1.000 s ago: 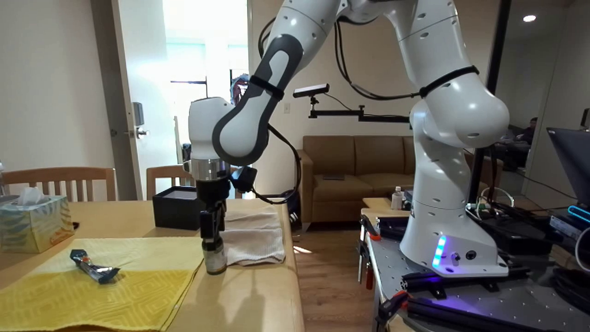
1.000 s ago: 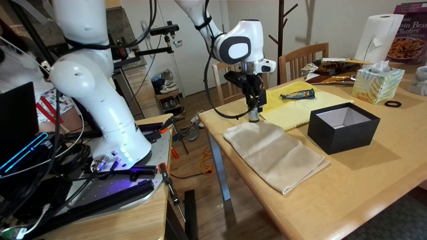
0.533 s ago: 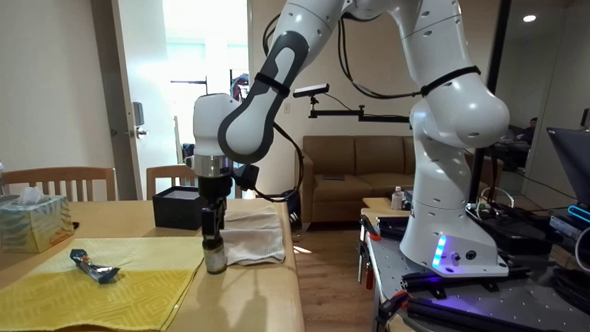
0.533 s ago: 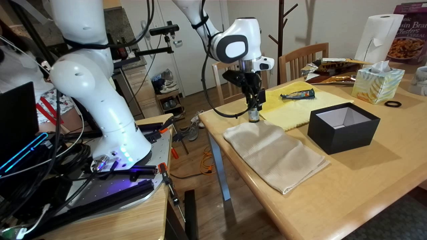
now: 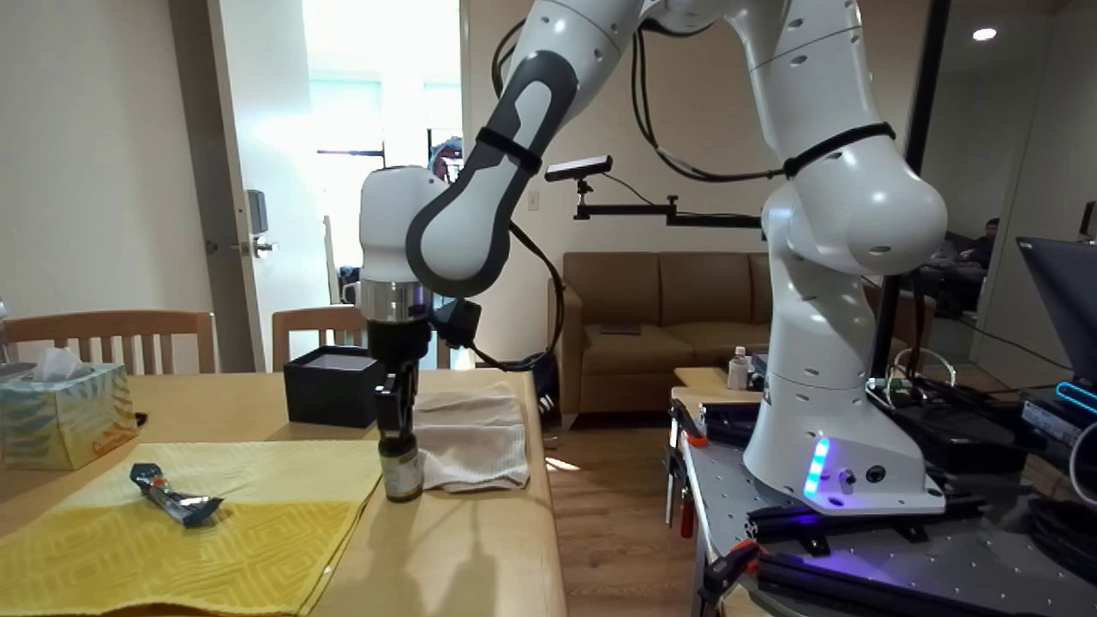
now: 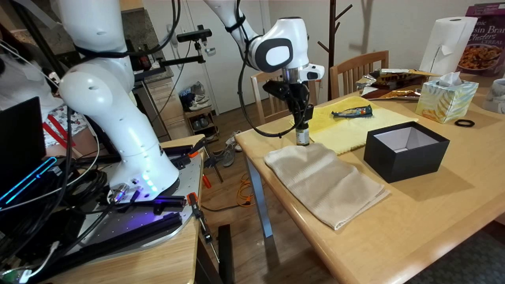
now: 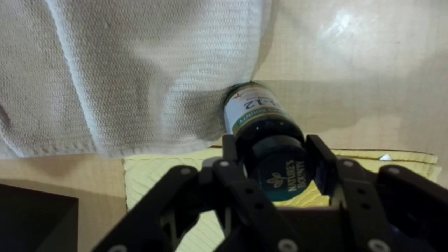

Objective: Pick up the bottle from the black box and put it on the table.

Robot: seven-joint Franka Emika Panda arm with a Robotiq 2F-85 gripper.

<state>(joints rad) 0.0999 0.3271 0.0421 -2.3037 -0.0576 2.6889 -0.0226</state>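
On the worktop (image 6: 446, 213), between mat (image 5: 214, 548) and cloth (image 6: 323, 185): bottle (image 6: 302, 137), roughly upright, claw (image 7: 271, 150) clamped on its capped end. Black box (image 6: 416, 161) stands apart, open side up. Wrapper (image 6: 352, 112) lies on the mat, well clear of claw

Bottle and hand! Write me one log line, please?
hand: closed on bottle | bottle: on table, beside cloth | black box: open

The wooden table (image 6: 426, 209) bears a black box (image 6: 418, 163), yellow mat (image 6: 347, 131), beige cloth (image 6: 325, 185) and tissue box (image 6: 444, 100).
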